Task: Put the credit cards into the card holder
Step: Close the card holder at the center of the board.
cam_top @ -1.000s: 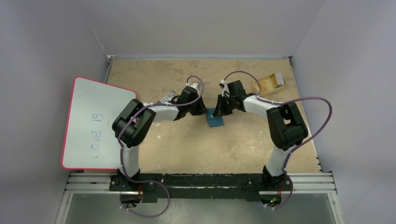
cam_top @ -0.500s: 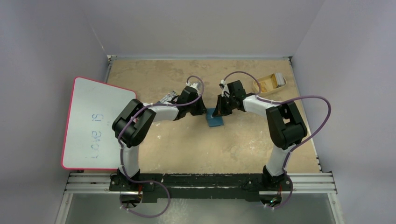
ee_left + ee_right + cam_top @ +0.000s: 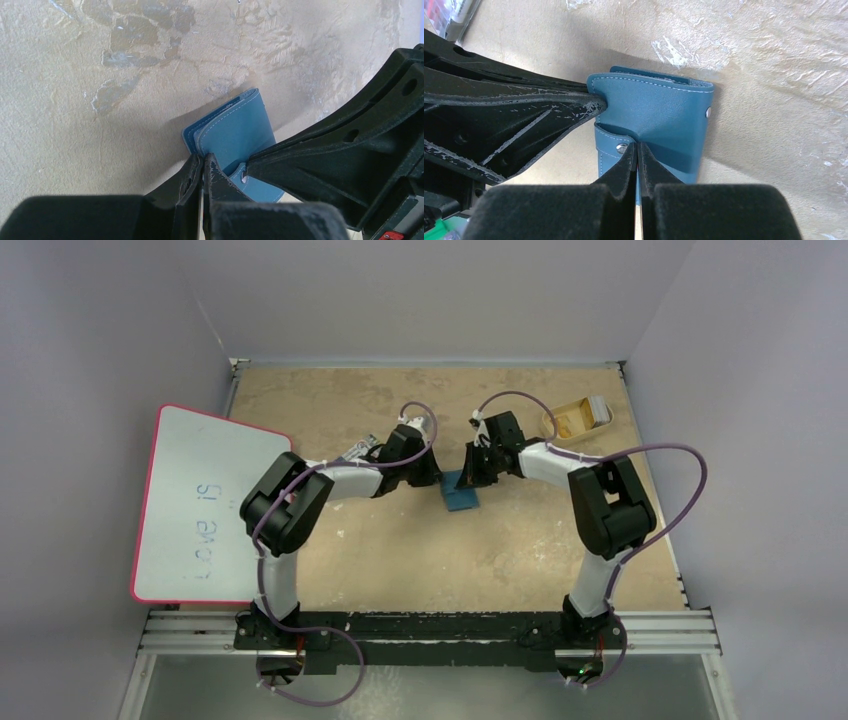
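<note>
Teal-blue card holder (image 3: 461,493) lies on the tan mottled counter (image 3: 500,550), about mid-counter, between the two arms. It is folded, and the stitched leaves sit slightly apart at one edge in the left wrist view.

Left end effector (image 3: 202,169): fingers pressed together, no gap. The tips are right at the near edge of the card holder. Can't tell whether a leaf is pinched between them or they only touch it.

Right end effector (image 3: 637,149): fingers also pressed together. The tips are on the strap flap of the card holder, just beside its metal snap (image 3: 622,148). Can't tell if the flap is actually gripped.

Both end effectors meet at the card holder from opposite sides, tips close together. In the right wrist view the left one's tip touches the edge of the top leaf.

Credit cards (image 3: 575,422): orange-yellow and whitish flat bits in a shallow tan tray (image 3: 547,421) at the far right of the counter, well apart from the card holder. They are too small to count.

Whiteboard (image 3: 200,505) with a pink-red border and blue writing lies at the left, overhanging the counter's left edge.
</note>
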Motion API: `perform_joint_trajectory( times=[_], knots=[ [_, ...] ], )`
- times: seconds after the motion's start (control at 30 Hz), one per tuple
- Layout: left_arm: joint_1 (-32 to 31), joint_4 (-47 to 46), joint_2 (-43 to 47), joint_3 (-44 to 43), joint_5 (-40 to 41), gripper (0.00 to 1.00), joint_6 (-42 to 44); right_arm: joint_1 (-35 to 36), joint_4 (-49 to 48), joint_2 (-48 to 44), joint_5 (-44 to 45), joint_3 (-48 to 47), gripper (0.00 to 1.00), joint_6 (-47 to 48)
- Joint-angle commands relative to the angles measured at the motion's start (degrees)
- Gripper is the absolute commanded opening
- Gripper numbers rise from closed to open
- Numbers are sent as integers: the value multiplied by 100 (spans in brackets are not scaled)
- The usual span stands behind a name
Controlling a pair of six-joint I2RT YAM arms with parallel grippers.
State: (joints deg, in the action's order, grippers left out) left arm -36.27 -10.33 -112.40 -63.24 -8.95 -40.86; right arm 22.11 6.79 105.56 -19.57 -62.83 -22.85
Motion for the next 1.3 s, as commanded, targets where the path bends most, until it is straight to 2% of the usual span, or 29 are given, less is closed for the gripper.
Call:
perform_joint_trajectory(
  times=[0.0, 0.37, 0.5, 0.67, 0.77, 0.83, 0.93, 1.27],
  knots=[
    [32, 178, 138, -131, 0, 0, 201, -11, 60, 320, 755, -16, 0, 315],
    [33, 210, 157, -135, 45, 0, 187, 238, -16, 285, 557, -140, 0, 249],
    [32, 220, 391, -58, 228, 17, 125, 237, 0, 298, 616, -89, 0, 229],
    [27, 249, 725, -30, 280, 21, 88, 241, -17, 290, 639, -22, 0, 218],
    [-14, 273, 849, -30, 268, 21, 59, 234, -13, 272, 630, -3, 0, 225],
    [-56, 253, 892, -18, 236, 16, 21, 239, -10, 263, 622, 13, 0, 220],
    [-88, 80, 787, -6, 31, 0, -98, 237, -4, 261, 591, 23, 0, 227],
    [-90, -636, 269, 93, -718, 0, -534, 241, -14, 257, 497, 78, 0, 209]
  ],
)
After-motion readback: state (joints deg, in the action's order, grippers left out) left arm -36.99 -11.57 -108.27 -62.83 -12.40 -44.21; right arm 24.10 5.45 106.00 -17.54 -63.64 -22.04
